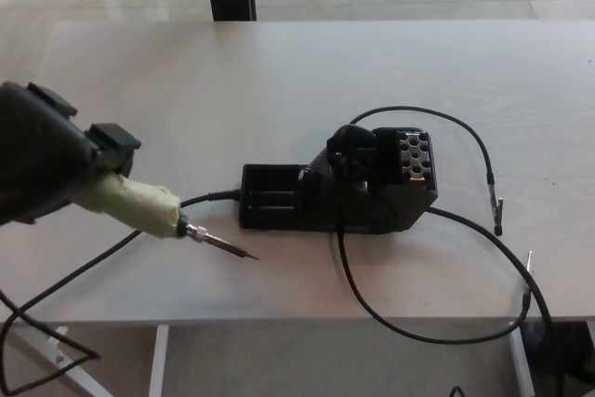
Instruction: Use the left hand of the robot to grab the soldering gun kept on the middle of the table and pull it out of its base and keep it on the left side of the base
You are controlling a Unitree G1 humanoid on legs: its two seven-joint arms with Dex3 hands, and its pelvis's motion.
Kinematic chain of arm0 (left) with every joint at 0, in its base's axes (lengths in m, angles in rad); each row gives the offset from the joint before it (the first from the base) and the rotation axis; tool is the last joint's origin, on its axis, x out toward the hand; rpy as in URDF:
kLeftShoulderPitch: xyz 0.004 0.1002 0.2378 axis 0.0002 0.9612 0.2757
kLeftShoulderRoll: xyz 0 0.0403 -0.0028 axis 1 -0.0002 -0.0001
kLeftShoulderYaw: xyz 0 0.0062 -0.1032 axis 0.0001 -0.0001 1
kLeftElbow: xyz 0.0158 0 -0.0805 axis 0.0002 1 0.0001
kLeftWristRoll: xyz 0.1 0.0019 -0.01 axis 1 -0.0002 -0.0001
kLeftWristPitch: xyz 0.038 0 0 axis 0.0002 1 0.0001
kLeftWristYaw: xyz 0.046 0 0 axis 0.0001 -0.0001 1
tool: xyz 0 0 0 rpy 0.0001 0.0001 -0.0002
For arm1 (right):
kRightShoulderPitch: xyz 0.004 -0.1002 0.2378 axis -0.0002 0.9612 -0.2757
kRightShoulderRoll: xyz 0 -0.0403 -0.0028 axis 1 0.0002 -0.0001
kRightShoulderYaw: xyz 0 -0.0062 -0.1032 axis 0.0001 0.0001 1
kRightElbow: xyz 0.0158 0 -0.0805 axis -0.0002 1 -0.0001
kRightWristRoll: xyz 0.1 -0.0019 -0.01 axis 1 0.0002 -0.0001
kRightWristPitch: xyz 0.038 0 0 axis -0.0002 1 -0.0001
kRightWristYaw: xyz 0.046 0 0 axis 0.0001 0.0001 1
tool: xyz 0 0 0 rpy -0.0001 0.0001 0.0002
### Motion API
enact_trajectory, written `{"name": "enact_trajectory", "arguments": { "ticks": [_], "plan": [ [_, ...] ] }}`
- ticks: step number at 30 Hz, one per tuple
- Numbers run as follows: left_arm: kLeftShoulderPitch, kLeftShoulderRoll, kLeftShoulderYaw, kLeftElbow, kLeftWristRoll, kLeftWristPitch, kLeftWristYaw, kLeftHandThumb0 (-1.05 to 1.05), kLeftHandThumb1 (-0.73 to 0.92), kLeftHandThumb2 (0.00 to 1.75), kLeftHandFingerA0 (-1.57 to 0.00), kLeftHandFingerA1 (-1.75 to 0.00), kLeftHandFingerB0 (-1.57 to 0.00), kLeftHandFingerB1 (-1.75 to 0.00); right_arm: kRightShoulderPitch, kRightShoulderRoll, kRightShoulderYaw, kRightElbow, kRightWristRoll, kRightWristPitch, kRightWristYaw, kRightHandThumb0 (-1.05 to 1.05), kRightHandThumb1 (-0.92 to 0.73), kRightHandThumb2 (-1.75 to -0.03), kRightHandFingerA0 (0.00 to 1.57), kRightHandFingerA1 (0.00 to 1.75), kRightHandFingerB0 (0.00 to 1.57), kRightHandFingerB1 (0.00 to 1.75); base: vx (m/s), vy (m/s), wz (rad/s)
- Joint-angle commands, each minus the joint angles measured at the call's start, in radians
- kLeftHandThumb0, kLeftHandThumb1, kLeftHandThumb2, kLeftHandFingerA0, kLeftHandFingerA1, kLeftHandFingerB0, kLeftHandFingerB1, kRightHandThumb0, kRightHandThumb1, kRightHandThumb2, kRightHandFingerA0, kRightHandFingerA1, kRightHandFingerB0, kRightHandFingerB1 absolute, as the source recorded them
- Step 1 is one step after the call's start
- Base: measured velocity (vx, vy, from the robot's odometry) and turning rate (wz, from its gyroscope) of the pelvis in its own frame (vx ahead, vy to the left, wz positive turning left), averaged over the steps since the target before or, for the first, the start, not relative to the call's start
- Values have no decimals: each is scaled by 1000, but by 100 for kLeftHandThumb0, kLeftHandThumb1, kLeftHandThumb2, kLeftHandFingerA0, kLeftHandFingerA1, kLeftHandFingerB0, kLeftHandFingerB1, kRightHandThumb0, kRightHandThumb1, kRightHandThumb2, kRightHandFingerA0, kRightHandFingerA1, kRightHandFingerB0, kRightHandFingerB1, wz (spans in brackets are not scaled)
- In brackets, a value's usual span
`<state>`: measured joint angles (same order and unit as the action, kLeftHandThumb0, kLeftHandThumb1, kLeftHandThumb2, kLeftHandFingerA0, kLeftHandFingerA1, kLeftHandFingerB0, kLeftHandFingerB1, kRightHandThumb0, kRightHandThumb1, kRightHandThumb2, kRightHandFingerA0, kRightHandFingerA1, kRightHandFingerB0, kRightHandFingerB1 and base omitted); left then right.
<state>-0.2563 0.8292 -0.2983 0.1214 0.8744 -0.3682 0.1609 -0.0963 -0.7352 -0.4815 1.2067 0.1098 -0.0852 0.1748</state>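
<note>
The soldering gun (153,211) is already out of its base (339,188); the holder on top of the base stands empty. The left robot hand (42,166) is closed around the rear of the gun, so only the pale green grip and the metal tip show, the tip pointing toward the base and slightly downward. The gun sits to the left of the base, near its left end, with the tip low over the tabletop (279,72). Whether the tip touches the surface cannot be told from this angle.

So the grab and the pull-out look finished, and the gun has been carried to the correct side. What remains, as I judge it, is to lower the gun fully onto the tabletop left of the base and let go.

The black power cable (112,248) runs from the left end of the base under the gun and off the front edge. The right robot hand is not in view.
</note>
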Motion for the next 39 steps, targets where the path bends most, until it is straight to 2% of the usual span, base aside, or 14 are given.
{"name": "enact_trajectory", "arguments": {
  "ticks": [1, 2, 4, 6, 8, 10, 11, 13, 18, 21, 22, 27, 29, 39],
  "plan": [
    [18, -44, -8, 55, -7, 31, -48, -25, 50, 104, -119, -134, -90, -112, -4, -20, -6, -4, 24, -5, -4, -53, -56, -91, 57, 73, 33, 53, 0, 0, 0],
    [15, -49, -12, 70, -3, 30, -60, -25, 52, 103, -119, -134, -89, -110, -1, -21, 2, -5, 16, -12, -5, -49, -70, -61, 59, 68, 39, 39, 0, 0, 0],
    [6, -53, -15, 91, 3, 22, -64, -20, 62, 90, -92, -175, -77, -124, 2, -22, 1, -7, 18, -10, -5, -53, -56, -91, 58, 73, 33, 52, 0, 0, 0],
    [-4, -53, -18, 108, 7, 20, -75, -25, 52, 104, -120, -134, -88, -107, 0, -22, -1, -6, 20, -7, -4, -49, -70, -61, 59, 68, 39, 38, 0, 0, 0],
    [-25, -62, -23, 151, 10, 19, -69, -18, 62, 92, -96, -175, -82, -113, -3, -21, 0, 0, 20, -5, -9, -49, -69, -61, 59, 68, 38, 38, 0, 0, 0],
    [-41, -61, -30, 176, 26, 18, -62, -24, 53, 104, -120, -134, -87, -105, -1, -22, 2, -1, 19, -7, -9, -53, -55, -90, 58, 73, 31, 52, 0, 0, 0],
    [-51, -60, -36, 188, 31, 21, -68, -18, 63, 87, -91, -173, -79, -119, 1, -22, -1, -9, 24, -2, -4, -50, -70, -61, 60, 70, 38, 39, 0, 0, 0],
    [-54, -62, -39, 201, 28, 25, -72, -17, 67, 80, -88, -168, -79, -115, 5, -21, 0, -11, 24, -1, -5, -50, -70, -61, 60, 70, 39, 39, 0, 0, 0],
    [-56, -66, -88, 159, 92, 91, -183, -33, 68, 61, -55, -89, -41, -41, 6, -20, -3, 0, 31, 3, -1, -54, -56, -90, 58, 73, 31, 51, 0, 0, 0],
    [-60, -70, -112, 154, 100, 107, -223, -30, 44, 95, -31, -64, -14, -50, 6, -20, -2, 0, 30, 2, -4, -50, -69, -61, 61, 69, 38, 38, 0, 0, 0],
    [-60, -74, -116, 149, 96, 117, -245, -41, 64, 60, -20, -54, -21, -32, 7, -19, -1, -2, 29, 2, -5, -50, -70, -61, 61, 70, 37, 38, 0, 0, 0],
    [-75, -85, -153, 147, 112, 162, -368, -55, 57, 79, 0, -6, -7, -27, 10, -19, -4, -2, 33, 4, -8, -56, -55, -90, 59, 72, 29, 50, 0, 0, 0],
    [-72, -81, -154, 134, 99, 164, -404, -59, 58, 76, 0, 0, -7, -21, 8, -20, -1, 2, 29, 1, -10, -51, -69, -61, 61, 64, 35, 36, 0, 0, 0],
    [-42, -37, -149, 50, 91, 162, -538, -73, 50, 80, 0, -15, 0, -4, 12, -24, -2, -4, 30, 0, -2, -58, -55, -89, 59, 71, 28, 49, 0, 0, 0]
  ]
}}
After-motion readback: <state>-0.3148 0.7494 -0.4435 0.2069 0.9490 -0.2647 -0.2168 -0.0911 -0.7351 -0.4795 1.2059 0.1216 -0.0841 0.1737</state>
